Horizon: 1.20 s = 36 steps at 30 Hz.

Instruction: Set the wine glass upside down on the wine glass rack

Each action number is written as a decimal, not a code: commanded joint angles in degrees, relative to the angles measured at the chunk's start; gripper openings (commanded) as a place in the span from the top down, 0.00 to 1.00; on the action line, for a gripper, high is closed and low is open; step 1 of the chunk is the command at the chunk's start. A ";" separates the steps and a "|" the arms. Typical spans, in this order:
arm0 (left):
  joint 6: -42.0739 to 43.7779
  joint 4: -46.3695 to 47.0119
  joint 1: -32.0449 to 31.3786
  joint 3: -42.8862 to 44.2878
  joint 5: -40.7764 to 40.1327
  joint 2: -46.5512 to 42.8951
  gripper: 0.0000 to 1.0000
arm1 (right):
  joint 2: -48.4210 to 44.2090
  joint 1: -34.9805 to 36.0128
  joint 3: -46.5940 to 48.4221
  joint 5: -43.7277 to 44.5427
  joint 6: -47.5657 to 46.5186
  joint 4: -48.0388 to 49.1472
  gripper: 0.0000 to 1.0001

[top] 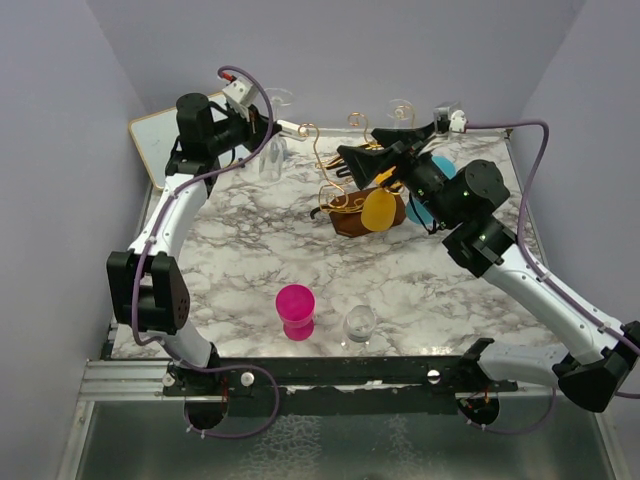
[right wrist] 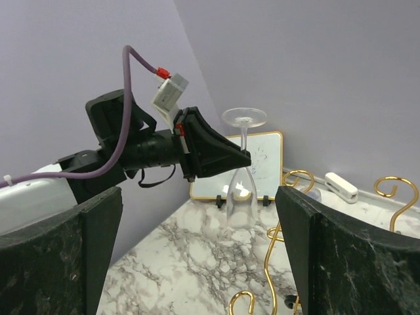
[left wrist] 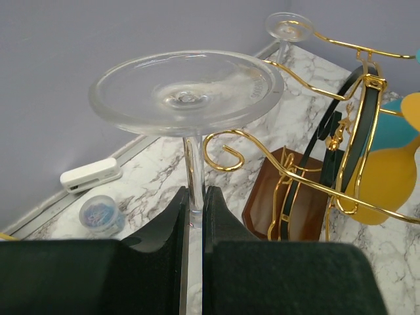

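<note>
My left gripper point(left wrist: 195, 200) is shut on the stem of a clear wine glass point(left wrist: 187, 92), held upside down with its round foot on top. In the top view the wine glass point(top: 272, 152) hangs above the table at the back left, just left of the wine glass rack point(top: 338, 190), a gold wire stand on a dark brown wooden base point(left wrist: 272, 187). A curled gold tip of the rack point(left wrist: 223, 152) lies close to the stem. My right gripper point(top: 388, 145) stands open over the rack, holding nothing. Its wrist view shows the wine glass point(right wrist: 241, 197) in the left gripper point(right wrist: 244, 157).
Another glass foot point(left wrist: 289, 27) rests on a far arm of the rack. Yellow point(top: 378, 210) and blue point(top: 440, 170) wine glasses hang at the rack. A pink cup point(top: 295, 310) and a clear tumbler point(top: 359, 323) stand near the front. A whiteboard point(top: 155, 140), white stapler point(left wrist: 90, 174) and small jar point(left wrist: 100, 214) sit at the back.
</note>
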 commanded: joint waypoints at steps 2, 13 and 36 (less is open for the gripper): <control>4.37 -5.90 -0.83 -1.00 0.64 -5.45 1.00 | -2.57 -0.35 -2.01 1.31 0.91 1.95 0.01; 11.01 -13.74 -7.28 -5.38 -0.60 -9.75 1.00 | -4.62 -0.35 -5.04 0.74 1.81 5.24 0.01; 11.13 -5.43 -6.76 -10.17 -5.73 -8.16 1.00 | -6.79 -0.81 -3.19 13.88 -6.71 -4.85 0.01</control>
